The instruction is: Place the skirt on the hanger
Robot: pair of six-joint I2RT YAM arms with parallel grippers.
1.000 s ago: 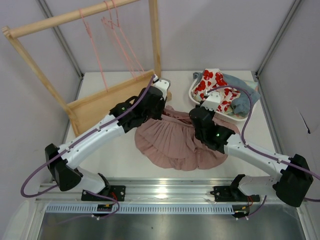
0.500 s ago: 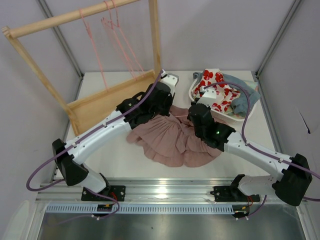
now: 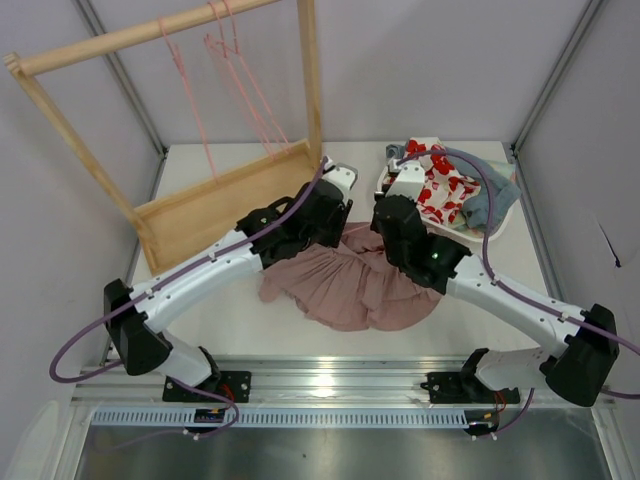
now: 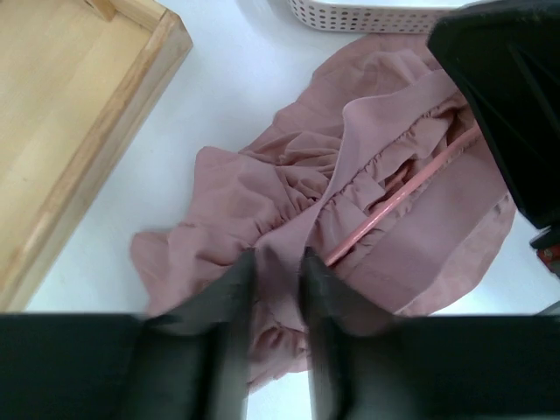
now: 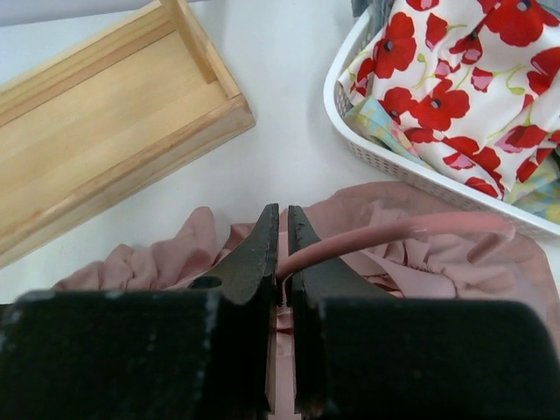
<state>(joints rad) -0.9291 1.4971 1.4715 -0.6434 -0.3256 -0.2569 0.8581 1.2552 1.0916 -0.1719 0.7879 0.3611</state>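
Observation:
The dusty-pink pleated skirt lies bunched on the table between both arms. It also shows in the left wrist view and the right wrist view. A pink hanger runs along its gathered waist. My left gripper is opening around a fold of the skirt near the waist; in the top view it sits at the skirt's back edge. My right gripper is shut on the hanger's wire, close beside the left one.
A wooden rack with several more pink hangers stands at the back left on its tray-like base. A white basket at the back right holds a floral cloth and a blue-grey garment.
My right gripper has moved toward the back of the table and closer to the left one. The skirt has been drawn along, still gathered.

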